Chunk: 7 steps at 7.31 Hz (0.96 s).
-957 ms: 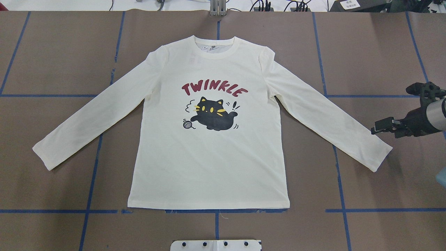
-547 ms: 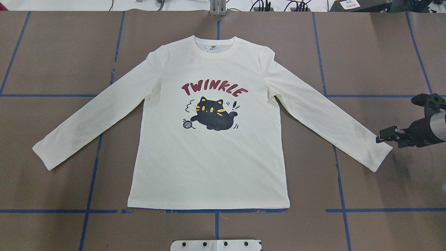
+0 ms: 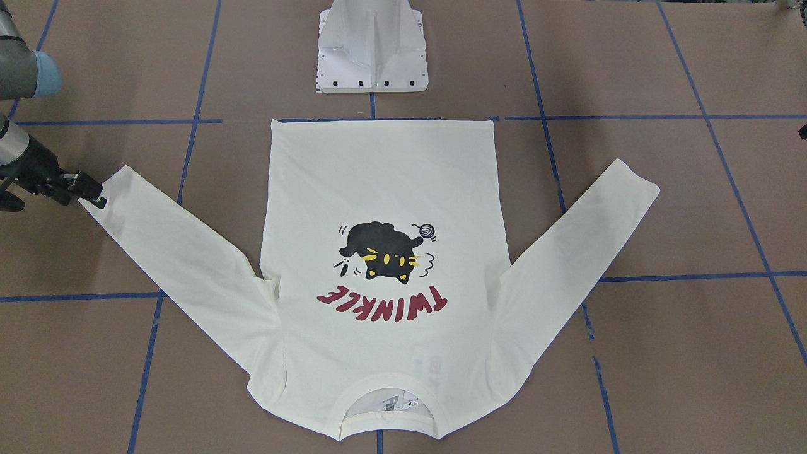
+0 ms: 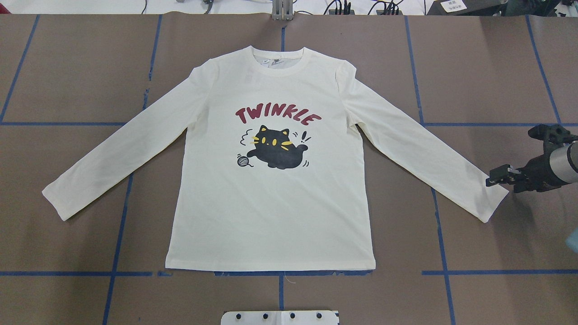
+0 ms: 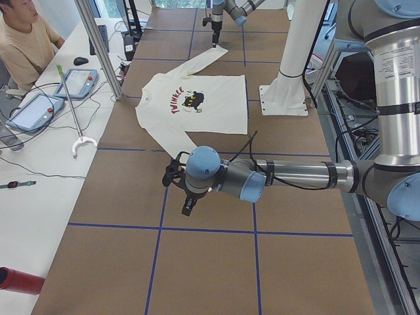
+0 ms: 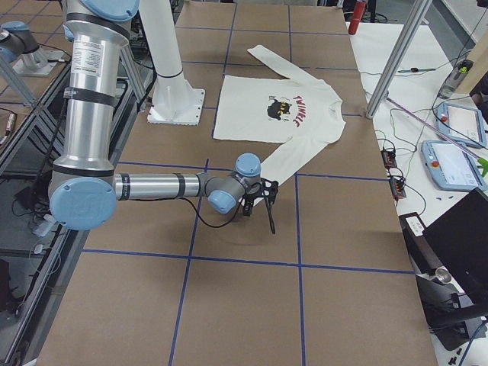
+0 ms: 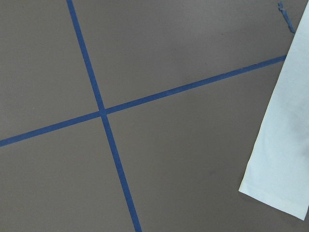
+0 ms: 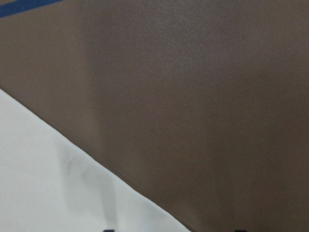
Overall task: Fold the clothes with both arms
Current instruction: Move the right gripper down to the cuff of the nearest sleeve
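The cream shirt [image 4: 271,212] lies flat, cat print and red "TWINKLE" up, collar away from me and both sleeves spread out; it also shows in the front-facing view [image 3: 378,176]. My right gripper [image 4: 494,177] hangs low over the end of the shirt's right sleeve [image 4: 490,201], at its far edge. The right wrist view shows that sleeve [image 8: 58,193] and two dark fingertips set wide apart, with the sleeve's edge between them. My left gripper [image 5: 188,207] shows only in the exterior left view, above bare table beyond the left cuff [image 7: 282,145]. I cannot tell whether it is open or shut.
The table is covered in brown paper [image 4: 474,67] with blue tape lines. The white pedestal base [image 3: 372,50] stands at my edge. In the side view, an operator [image 5: 26,46], tablets [image 5: 75,82] and a red cylinder [image 5: 20,281] are at a side bench past metal posts.
My right gripper has moved down to the right cuff and slightly toward me, and is now closing. The shirt has not moved.
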Available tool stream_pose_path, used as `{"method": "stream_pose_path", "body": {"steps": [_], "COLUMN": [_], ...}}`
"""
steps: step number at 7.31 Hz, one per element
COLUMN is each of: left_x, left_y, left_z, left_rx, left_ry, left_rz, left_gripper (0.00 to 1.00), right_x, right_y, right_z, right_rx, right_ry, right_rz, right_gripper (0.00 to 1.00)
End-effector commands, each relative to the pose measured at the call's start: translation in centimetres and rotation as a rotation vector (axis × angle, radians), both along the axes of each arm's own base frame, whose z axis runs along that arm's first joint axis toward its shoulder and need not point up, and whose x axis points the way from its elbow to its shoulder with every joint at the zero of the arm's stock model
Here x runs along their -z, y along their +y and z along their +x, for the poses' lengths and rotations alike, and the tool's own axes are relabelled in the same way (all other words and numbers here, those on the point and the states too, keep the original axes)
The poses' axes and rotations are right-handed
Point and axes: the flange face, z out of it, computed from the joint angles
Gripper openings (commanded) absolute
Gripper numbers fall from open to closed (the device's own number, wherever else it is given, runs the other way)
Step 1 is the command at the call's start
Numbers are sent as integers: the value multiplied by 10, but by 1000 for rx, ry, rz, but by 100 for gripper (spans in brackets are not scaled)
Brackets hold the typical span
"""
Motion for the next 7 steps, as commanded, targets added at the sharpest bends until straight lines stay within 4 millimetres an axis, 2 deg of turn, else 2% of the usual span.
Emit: {"method": "stream_pose_path", "body": {"steps": [1, 3, 4, 6, 7], "left_x": [0, 0, 0, 1, 0], "left_y": [1, 1, 1, 1, 1], "left_z": [0, -1, -1, -1, -1], "left_rx": [0, 1, 1, 3, 3], "left_ry": [1, 1, 1, 1, 1], "left_rz": [1, 1, 1, 2, 1], "left_gripper": [100, 100, 100, 100, 100], "right_x": [0, 2, 14, 72, 131], "right_y": [1, 3, 4, -1, -22], "right_z": [-2, -1, 0, -9, -32], "right_rx": [-10, -6, -3, -35, -61], "right_ry": [-5, -12, -29, -98, -185], "right_rz": [-26, -27, -14, -31, -103], "right_gripper": [1, 0, 0, 0, 0]}}
